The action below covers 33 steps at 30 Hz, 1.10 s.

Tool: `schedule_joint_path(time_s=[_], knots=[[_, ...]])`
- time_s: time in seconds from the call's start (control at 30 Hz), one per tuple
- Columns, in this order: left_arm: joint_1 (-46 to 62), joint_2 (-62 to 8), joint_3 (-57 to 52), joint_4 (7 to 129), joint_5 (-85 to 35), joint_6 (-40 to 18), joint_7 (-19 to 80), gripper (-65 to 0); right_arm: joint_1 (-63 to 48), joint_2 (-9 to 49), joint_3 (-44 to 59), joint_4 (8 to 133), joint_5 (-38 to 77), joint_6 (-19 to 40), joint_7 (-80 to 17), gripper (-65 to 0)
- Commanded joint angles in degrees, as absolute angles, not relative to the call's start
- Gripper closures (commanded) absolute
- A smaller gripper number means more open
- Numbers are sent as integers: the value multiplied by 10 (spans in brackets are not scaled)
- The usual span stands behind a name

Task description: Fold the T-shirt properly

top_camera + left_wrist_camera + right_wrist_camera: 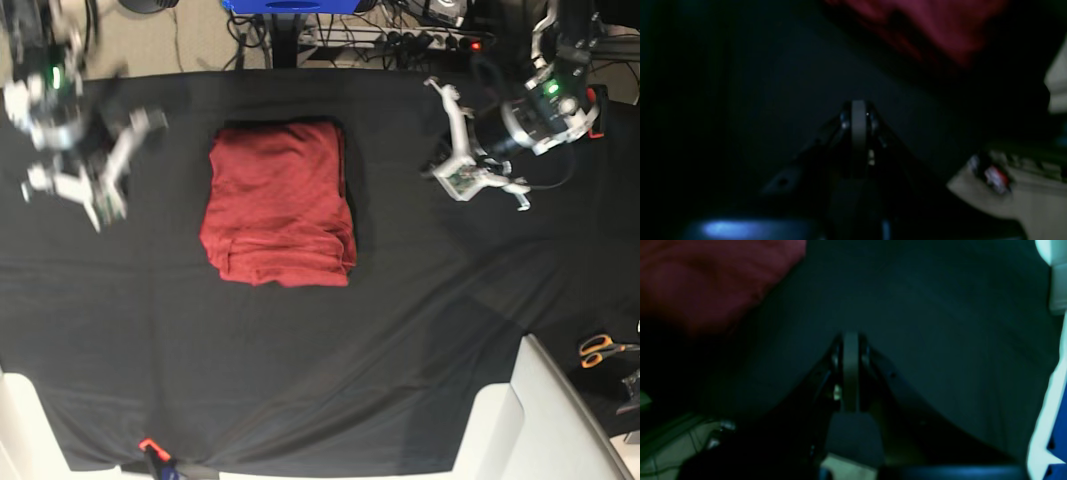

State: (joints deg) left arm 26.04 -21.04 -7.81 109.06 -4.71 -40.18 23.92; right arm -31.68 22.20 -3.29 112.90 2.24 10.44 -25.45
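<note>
1. Left wrist: the left gripper has its dark jaws pressed together, holding nothing, over matte black cloth; the soft red shirt blurs at upper right.
2. Right wrist: the right gripper is likewise closed and empty; the shirt sits upper left.
3. Base: the shirt lies folded into a wrinkled rectangle, centre-left, between both arms.

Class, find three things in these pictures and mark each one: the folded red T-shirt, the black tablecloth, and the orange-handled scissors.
T-shirt (pixel 278 205), base view, middle of the folded stack.
Black tablecloth (pixel 300 360), base view, bare stretch below the shirt.
Scissors (pixel 602 349), base view, orange handles at the right edge.
</note>
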Motion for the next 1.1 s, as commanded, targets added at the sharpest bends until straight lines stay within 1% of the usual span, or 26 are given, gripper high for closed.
schedule_joint_path(time_s=[0.0, 0.07, 0.2, 0.27, 0.4, 0.5, 0.6, 0.77, 0.9, 1.0, 1.07], knots=[[280, -214, -89, 1100, -55, -400, 205, 0, -335, 225, -14, 1140, 25, 118, -210, 0], [320, -224, -96, 1099, -29, -400, 152, 0, -375, 211, 29, 1139, 25, 155, -164, 0], [397, -225, -95, 1099, 75, -400, 84, 0, -415, 149, 123, 1139, 24, 183, -139, 0], [425, -225, -94, 1097, 100, -400, 76, 0, -424, 121, 163, 1139, 23, 206, -141, 0], [473, -227, -94, 1084, 102, -400, 73, 0, -462, 78, 240, 1139, 23, 268, -142, 0], [503, -225, -94, 1079, 102, -400, 73, 0, -498, 52, 280, 1139, 22, 305, -142, 0], [531, -231, -70, 1076, 106, -400, 73, 0, -532, 26, 299, 1125, 22, 326, -151, 0], [547, -242, -45, 1025, 106, -400, 73, 0, -576, 27, 297, 1070, 22, 329, -218, 0], [547, -249, -13, 970, 107, -400, 73, 0, -584, 43, 293, 989, 22, 329, -221, 0], [536, -264, 51, 902, 107, -400, 72, 0, -583, 57, 262, 905, 22, 329, -222, 0], [505, -266, 97, 849, 105, -385, 71, 0, -568, 79, 213, 829, 22, 329, -221, 0]])
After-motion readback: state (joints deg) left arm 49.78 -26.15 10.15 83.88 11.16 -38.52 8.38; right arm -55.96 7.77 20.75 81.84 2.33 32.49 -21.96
